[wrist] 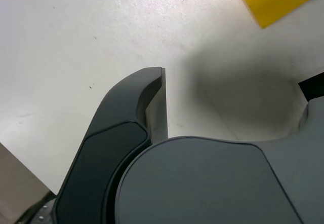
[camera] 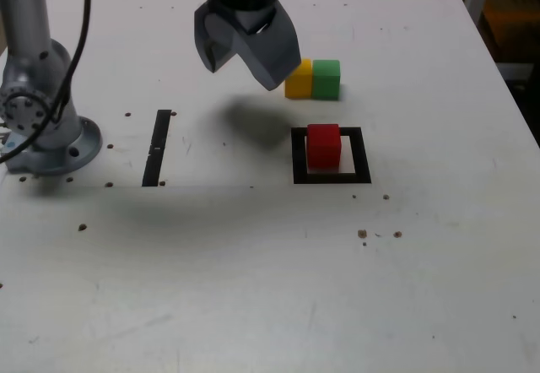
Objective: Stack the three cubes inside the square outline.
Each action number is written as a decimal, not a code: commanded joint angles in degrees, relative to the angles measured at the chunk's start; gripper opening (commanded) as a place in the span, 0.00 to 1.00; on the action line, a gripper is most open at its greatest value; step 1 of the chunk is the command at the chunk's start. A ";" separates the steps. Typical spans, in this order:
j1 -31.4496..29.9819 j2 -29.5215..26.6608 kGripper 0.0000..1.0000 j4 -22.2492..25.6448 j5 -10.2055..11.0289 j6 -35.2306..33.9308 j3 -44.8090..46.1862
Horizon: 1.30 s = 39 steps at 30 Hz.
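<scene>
On a pale, speckled tabletop, a red cube sits inside a thick black square outline, its base on the white centre, nearer the border's left side in the exterior view and leaving a strip of white showing to its right. Beyond the outline, a yellow cube and a green cube stand side by side on the table, the yellow on the exterior view's left and partly covered by the edge of the robot's gripper. The gray gripper hangs above the table with its jaws spread wide and nothing between them, casting a soft shadow on the white surface. In the wrist view, one curved finger reaches over bare table, apart from the yellow cube, which shows only in part at the edge of the frame. At the exterior view's left, the arm's round base stands near a narrow black strip, with a dark cable hanging in front of the arm.
</scene>
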 commanded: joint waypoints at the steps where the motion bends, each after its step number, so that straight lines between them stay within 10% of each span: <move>1: 0.10 -0.13 0.96 0.65 1.08 1.32 -0.56; 22: 0.07 3.52 0.93 5.40 10.21 12.65 -1.59; 39: -1.68 7.93 0.93 4.30 10.64 20.42 -5.12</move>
